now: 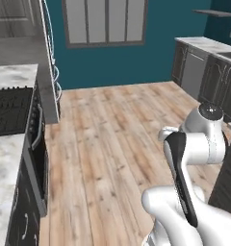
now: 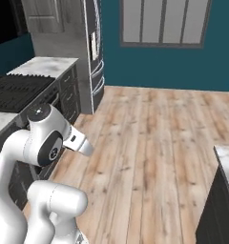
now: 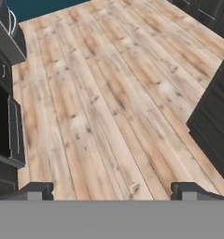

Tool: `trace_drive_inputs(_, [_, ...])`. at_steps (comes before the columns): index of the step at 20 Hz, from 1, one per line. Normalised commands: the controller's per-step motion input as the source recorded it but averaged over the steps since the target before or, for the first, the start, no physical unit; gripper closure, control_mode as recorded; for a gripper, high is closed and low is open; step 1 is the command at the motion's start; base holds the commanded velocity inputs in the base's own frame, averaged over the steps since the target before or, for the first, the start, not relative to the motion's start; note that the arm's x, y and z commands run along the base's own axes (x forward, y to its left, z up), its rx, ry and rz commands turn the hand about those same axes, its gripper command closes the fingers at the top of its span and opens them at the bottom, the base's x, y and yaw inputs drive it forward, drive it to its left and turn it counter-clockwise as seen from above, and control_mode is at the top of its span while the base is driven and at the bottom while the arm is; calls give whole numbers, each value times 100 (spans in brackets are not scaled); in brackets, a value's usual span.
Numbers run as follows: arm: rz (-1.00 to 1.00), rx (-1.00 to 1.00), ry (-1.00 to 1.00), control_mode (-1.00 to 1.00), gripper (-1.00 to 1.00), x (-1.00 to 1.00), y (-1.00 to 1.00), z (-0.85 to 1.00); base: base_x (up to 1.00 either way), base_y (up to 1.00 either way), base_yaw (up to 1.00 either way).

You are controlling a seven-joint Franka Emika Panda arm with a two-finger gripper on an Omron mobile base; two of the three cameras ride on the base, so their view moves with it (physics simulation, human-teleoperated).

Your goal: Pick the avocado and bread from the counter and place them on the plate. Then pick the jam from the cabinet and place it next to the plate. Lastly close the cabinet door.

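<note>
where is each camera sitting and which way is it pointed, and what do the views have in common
Left base view: behind the arm on its left, looking forward over the wood floor to the teal wall and window; stove at left.
Right base view: behind the arm on its right, facing the same wall; the arm rises at lower left.
Hand view: on the hand, angled down at the floor; the tool shows open at the bottom.
Shared: both base views show the floor, window, stove and marble counter.

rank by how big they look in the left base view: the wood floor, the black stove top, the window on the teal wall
1. Wood floor, by far the largest.
2. Window.
3. Black stove top, cut off by the left edge.
Window looks about twice as big as the stove top, though the stove sits nearer the camera.
</note>
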Motion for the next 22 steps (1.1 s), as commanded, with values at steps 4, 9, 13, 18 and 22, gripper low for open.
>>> trace_drive_inputs(4, [0, 0, 0, 100, -100, 0, 0, 0, -10, -1, 6])
trace_drive_inputs(9, [0, 0, 0, 100, -100, 0, 0, 0, 64, -9, 1])
trace_drive_inputs(13, [0, 0, 0, 100, -100, 0, 0, 0, 100, -22, 0])
trace_drive_inputs(18, [0, 0, 0, 100, -100, 0, 0, 0, 100, -27, 0])
trace_drive_inputs(22, [0, 0, 0, 100, -100, 0, 0, 0, 100, -30, 0])
